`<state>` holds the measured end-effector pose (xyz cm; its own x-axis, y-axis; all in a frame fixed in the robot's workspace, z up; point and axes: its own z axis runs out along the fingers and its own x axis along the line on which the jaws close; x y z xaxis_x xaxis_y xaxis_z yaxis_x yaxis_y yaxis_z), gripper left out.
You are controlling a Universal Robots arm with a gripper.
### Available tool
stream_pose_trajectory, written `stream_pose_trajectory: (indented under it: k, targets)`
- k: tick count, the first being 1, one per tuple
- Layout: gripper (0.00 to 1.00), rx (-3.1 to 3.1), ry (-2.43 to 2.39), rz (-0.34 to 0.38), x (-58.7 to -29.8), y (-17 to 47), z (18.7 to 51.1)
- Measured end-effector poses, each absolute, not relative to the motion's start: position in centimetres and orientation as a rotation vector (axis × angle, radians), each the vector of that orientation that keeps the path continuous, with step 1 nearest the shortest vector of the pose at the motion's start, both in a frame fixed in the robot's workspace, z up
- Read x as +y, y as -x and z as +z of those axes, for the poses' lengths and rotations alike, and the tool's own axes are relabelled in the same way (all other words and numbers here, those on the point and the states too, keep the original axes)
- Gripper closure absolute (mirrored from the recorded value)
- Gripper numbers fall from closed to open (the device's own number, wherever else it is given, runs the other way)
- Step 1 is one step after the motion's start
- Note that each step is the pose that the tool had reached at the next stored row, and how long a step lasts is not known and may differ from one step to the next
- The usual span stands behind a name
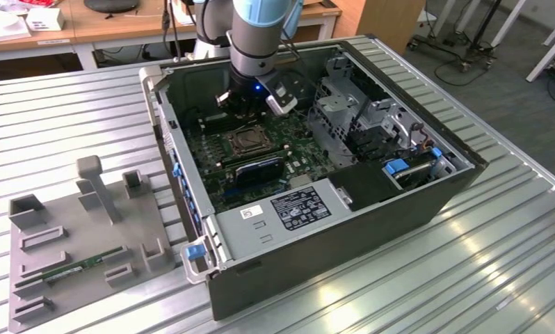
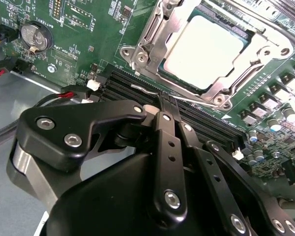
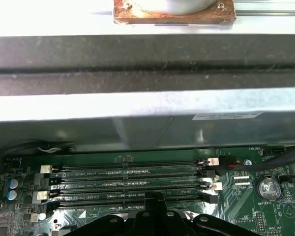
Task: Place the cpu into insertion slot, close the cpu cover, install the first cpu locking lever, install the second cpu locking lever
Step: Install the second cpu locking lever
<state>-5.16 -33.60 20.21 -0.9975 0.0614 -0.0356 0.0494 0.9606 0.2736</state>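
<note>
The cpu, a pale silvery square, lies in the insertion slot on the green board. The cpu cover is a silvery frame lying down around the chip. A thin wire locking lever runs along the socket's edge nearest the memory slots. My gripper is shut with nothing between its fingers. Its tips hang over the black memory slots, just beside that lever's end. In the exterior view the gripper is inside the case, just behind the socket.
The open computer case walls in the board. A drive cage stands at the exterior view's right of the socket. A coin battery and red wiring sit near the gripper. A grey fixture holding a memory stick lies outside the case.
</note>
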Motion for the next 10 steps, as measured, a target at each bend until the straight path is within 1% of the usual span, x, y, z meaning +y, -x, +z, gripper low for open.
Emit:
stream_pose_trajectory:
  k: [10]
  targets:
    - [0.89,3.067,-0.087,0.426,-33.37,5.16,20.21]
